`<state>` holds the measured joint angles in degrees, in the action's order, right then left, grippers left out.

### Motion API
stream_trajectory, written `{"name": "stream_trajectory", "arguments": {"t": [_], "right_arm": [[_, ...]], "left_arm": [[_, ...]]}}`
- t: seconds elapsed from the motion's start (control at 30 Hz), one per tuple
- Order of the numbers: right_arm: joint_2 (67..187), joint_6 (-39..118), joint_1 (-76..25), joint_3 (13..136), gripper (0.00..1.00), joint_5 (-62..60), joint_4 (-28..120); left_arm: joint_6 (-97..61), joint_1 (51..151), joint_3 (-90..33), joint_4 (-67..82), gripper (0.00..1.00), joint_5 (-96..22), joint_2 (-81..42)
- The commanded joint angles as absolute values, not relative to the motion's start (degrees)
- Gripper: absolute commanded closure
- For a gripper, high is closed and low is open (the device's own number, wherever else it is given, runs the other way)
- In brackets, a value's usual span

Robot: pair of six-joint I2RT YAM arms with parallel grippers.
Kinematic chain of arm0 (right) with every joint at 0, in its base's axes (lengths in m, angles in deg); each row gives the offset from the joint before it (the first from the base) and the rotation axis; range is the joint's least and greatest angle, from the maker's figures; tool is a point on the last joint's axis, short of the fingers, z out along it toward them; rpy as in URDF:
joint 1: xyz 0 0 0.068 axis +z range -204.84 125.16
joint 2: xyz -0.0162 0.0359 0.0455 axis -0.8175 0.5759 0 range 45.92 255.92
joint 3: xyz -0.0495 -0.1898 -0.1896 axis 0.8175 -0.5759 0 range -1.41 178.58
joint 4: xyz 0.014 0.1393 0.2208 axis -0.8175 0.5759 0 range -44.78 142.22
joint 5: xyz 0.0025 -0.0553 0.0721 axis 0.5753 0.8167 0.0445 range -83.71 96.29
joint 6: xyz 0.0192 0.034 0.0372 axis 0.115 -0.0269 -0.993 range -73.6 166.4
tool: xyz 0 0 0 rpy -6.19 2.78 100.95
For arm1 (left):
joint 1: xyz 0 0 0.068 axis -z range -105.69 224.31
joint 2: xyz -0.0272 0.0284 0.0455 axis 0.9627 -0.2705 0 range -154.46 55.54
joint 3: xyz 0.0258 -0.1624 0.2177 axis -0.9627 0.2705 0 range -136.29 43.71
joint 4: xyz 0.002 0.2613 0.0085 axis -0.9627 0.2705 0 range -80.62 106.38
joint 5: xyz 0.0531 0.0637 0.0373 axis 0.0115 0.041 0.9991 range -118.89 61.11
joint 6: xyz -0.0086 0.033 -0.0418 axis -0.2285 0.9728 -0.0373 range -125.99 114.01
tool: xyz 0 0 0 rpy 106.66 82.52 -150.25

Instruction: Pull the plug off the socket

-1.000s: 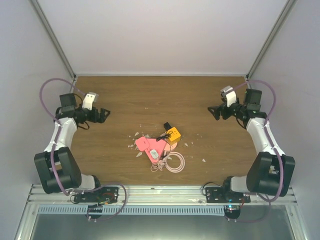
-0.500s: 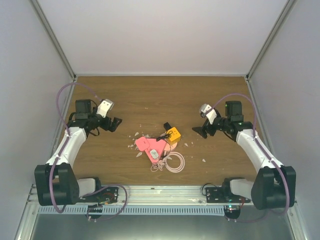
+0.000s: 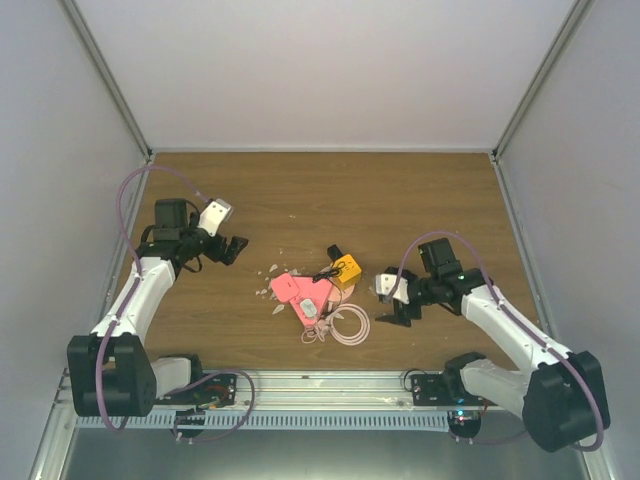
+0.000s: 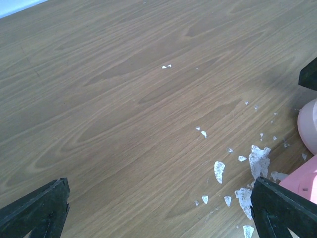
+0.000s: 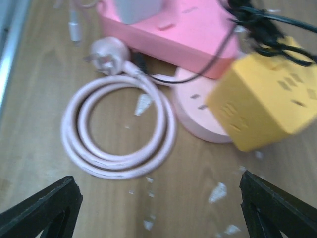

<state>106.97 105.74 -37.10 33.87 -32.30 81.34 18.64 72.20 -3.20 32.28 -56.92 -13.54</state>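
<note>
A pink socket strip [image 3: 292, 289] lies mid-table with a white plug [image 3: 309, 307] seated in it. A yellow cube socket [image 3: 347, 268] with a black cable and black plug [image 3: 333, 252] sits against its far right side. In the right wrist view the pink strip [image 5: 178, 29], white plug [image 5: 134, 8] and yellow cube [image 5: 270, 96] lie ahead of my open right gripper [image 5: 158, 208]. That gripper [image 3: 392, 310] hovers just right of the cluster, empty. My left gripper [image 3: 237, 247] is open and empty, left of the cluster. Its view [image 4: 158, 213] shows the strip's corner [image 4: 303, 181].
A coiled pink cable [image 3: 350, 325] with its own plug end [image 5: 105, 53] lies in front of the strip, near the right gripper. A round pink base [image 5: 195, 111] sits under the yellow cube. White flakes [image 4: 257, 161] litter the wood around the cluster.
My right arm has swung down and inward from the far right to just right of the cluster. My left gripper moved inward toward the cluster, then barely shifted. Both stay open.
</note>
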Motion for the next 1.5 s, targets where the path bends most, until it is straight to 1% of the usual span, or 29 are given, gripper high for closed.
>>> {"name": "stream_trajectory", "arguments": {"t": [0.0,0.13,0.2,0.33,0.43,0.57,0.67,0.87,1.03,1.4,1.47], "right_arm": [[106.2,110.8,-31.8,31.8,0.17,-32.2,83.9],[107.2,108.7,-26.4,30.4,0.38,-30.5,81.6],[108.1,107.7,-24.0,29.9,0.45,-29.5,80.4],[110.0,104.6,-19.7,29.1,0.55,-27.3,76.6],[112.0,100.8,-16.9,28.4,0.64,-25.1,71.5],[115.7,98.6,-14.0,28.7,0.73,-21.1,67.3],[119.5,97.6,-13.2,30.0,0.76,-20.5,65.9],[124.9,97.2,-13.2,31.3,0.76,-18.9,62.6],[129.2,96.7,-14.1,33.1,0.76,-16.5,59.7],[134.9,100.1,-26.5,37.8,0.76,-20.7,56.9],[136.0,100.7,-28.0,38.6,0.76,-21.0,56.4]], "left_arm": [[18.7,73.0,-3.3,29.4,0.01,-58.6,-13.1],[18.1,73.2,-3.0,29.5,0.01,-59.8,-13.3],[17.9,73.3,-2.9,29.6,0.01,-60.1,-13.2],[17.7,73.6,-2.9,29.8,0.01,-60.6,-13.0],[17.4,73.8,-3.0,30.0,0.01,-60.4,-12.8],[17.5,73.9,-2.8,30.3,0.01,-60.2,-12.3],[17.4,73.8,-2.2,30.1,0.01,-59.5,-11.7],[17.0,73.8,-1.3,30.2,0.01,-58.8,-10.3],[16.5,73.8,-0.8,30.3,0.01,-55.6,-9.3],[21.3,73.8,0.6,32.3,0.01,-58.7,-7.0],[22.2,75.5,0.6,33.2,0.01,-59.6,-7.3]]}}
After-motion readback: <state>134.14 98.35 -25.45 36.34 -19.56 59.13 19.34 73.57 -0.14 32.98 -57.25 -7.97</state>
